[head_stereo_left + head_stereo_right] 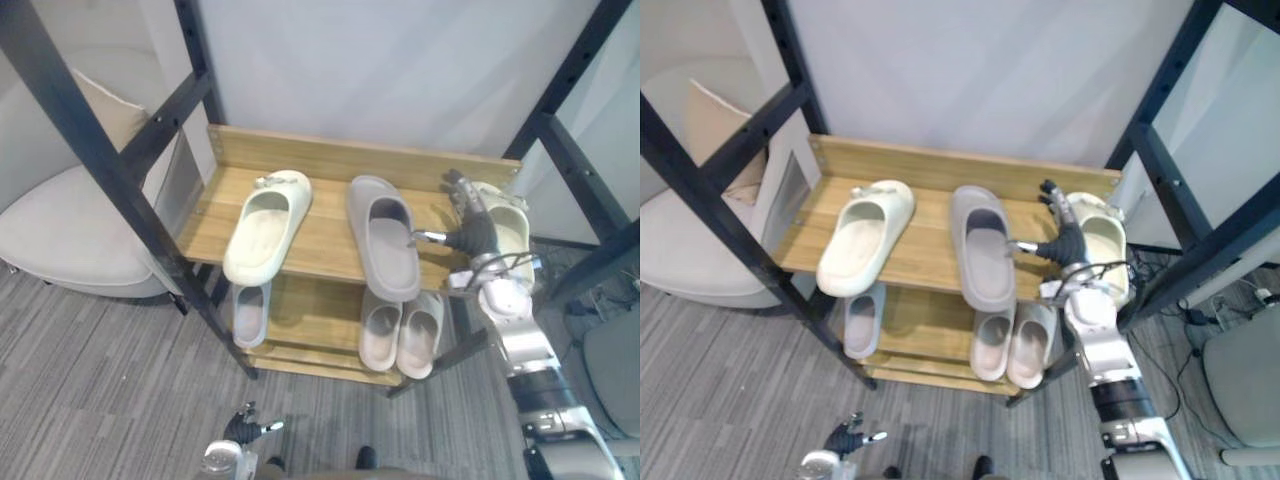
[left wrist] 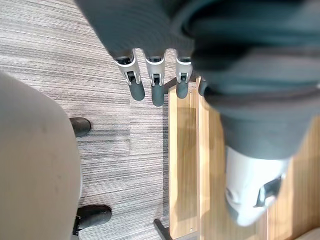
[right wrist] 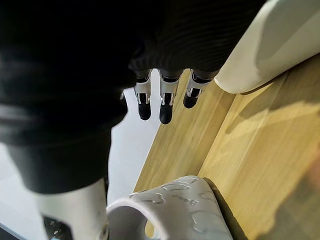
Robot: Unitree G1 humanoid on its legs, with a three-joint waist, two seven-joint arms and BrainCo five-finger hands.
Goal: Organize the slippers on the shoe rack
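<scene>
1. The right hand (image 1: 472, 232) is raised over the top shelf (image 1: 325, 240) of the shoe rack (image 1: 300, 155). Its forearm rises from the lower right, and the dark ribbed back of the hand faces the head camera.
2. Its fingers (image 3: 165, 102) are straight and released and point toward the rack's back board. The thumb reaches sideways toward the grey slipper (image 1: 385, 240). The hand grasps nothing, and whether the thumb tip touches the slipper cannot be told.
3. The hand stands between the grey slipper and the right cream slipper (image 1: 512, 228), whose near edge it partly covers. In the right wrist view that cream slipper lies just beside the fingertips.
4. The grey slipper's strap (image 3: 172, 200) bears raised embossed marks that are too indistinct to read.
5. The left cream slipper (image 1: 265, 225) lies well apart at the shelf's left end, angled, with a small ornament on its strap.
6. On the lower shelf (image 1: 310, 315) a second grey slipper (image 1: 250, 312) lies at the left, and a pale pair (image 1: 400, 335) lies side by side at the right.
7. The left hand (image 1: 240, 428) hangs low in front of the rack. Its fingers (image 2: 157, 92) are relaxed and empty, above the grey striped carpet (image 1: 90, 380) and a wooden shelf edge (image 2: 185, 165).
8. A pale armchair (image 1: 60, 235) with a cushion (image 1: 110, 115) stands to the left of the rack, behind a black frame post (image 1: 100, 150).
</scene>
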